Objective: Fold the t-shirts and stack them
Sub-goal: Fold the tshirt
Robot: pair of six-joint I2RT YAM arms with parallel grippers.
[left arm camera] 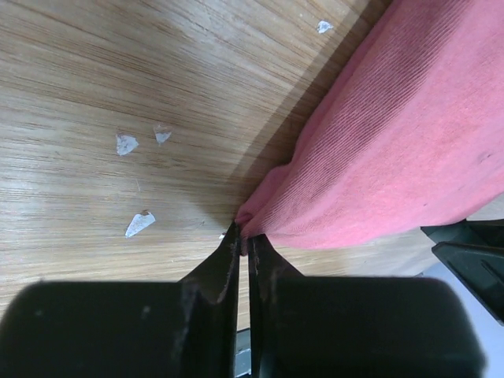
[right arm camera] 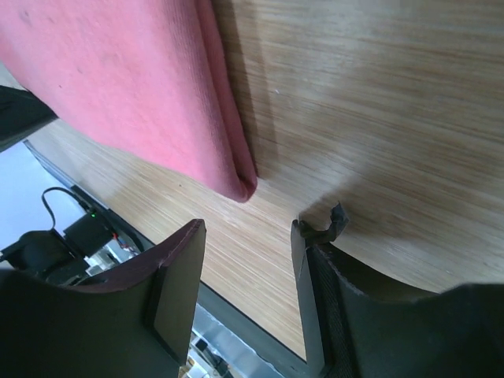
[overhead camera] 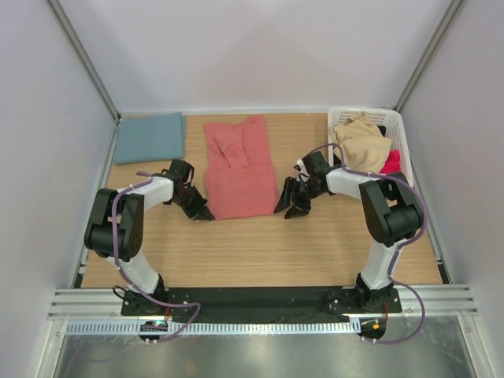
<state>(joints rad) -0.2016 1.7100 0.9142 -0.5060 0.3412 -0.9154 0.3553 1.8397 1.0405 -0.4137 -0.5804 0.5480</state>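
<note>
Pale wooden tabletop. Salmon-red cloth t-shirt lies flat on it, between left gripper and right gripper. It is folded narrow, long axis running straight away from both. Dusty teal-blue folded cloth t-shirt sits beyond and outboard of the left gripper, well apart.

Left gripper: jaws pressed together, seemingly nipping the red shirt's near corner, though the tips crowd the view. Right gripper: jaws parted, holding nothing; the other near corner lies just ahead of its gap. Judgement: right must advance before lifting.

Left fingers tight together; right fingers apart; both arms low
</note>
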